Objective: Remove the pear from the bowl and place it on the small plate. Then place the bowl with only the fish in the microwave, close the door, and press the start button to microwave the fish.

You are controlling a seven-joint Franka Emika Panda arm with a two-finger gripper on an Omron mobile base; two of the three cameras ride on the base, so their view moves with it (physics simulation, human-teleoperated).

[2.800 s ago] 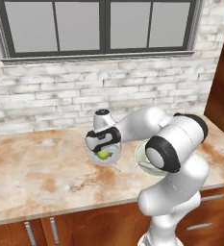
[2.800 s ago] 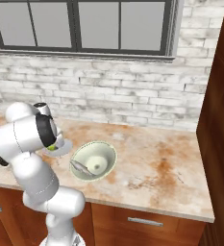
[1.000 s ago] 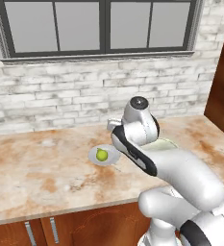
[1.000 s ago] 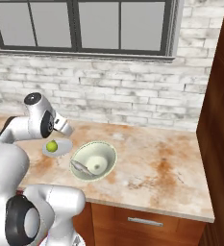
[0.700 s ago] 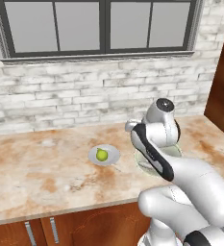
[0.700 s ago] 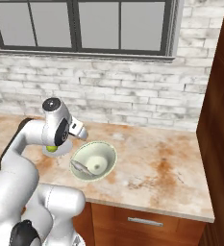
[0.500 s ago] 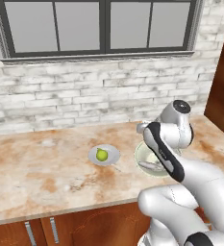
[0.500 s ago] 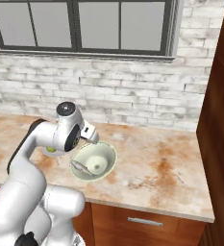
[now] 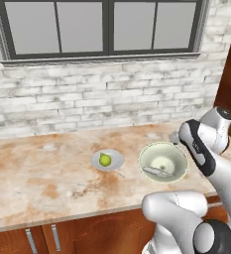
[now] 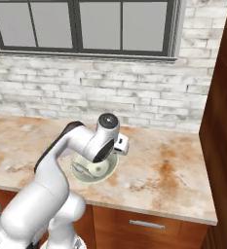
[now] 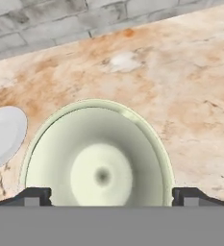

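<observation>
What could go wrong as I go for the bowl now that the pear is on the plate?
1. The fish lies loose in the shallow bowl; tilting on the lift could slide it out.
2. The open gripper straddles more than the thin rim, so a pinch may slip.
3. The small plate with the pear sits close beside it; a sideways shove could knock it.

The arm point(image 10: 51, 175) is glossy white, built of thick rounded segments that swell at the bends. Dark grey to black rings and a black band mark its joints, and round grey caps close the joint ends. Two small dark fingertips point(image 11: 32, 196) are squared and matte.
</observation>
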